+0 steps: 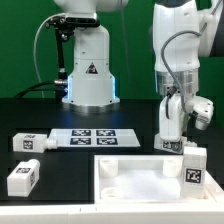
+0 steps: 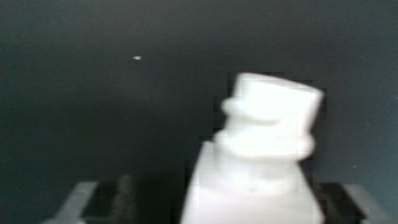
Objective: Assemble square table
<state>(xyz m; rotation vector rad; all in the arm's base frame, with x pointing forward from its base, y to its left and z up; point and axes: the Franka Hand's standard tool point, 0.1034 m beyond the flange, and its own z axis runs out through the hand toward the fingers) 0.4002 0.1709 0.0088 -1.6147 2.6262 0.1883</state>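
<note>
1. Fingers (image 2: 98,195) of the gripper (image 2: 214,205) stand apart, one on each side of a white table leg (image 2: 267,130). Whether the pads press on it cannot be told.
2. In the exterior view, gripper is around the table leg, which lies on the desk near the far edge of the square table top (image 1: 130,185).
3. Square table top lies flat on the black desk (image 1: 70,165), toward the near edge on the exterior view's right.
4. Upright leg (image 1: 193,165) stands at the top's near corner on the exterior view's right, tag facing the camera.
5. First loose leg (image 1: 28,143) and second loose leg (image 1: 22,178) lie toward the desk's edge on the exterior view's left, well apart from the top.
6. Marker board (image 1: 95,137) lies between the first loose leg and the gripper.
</note>
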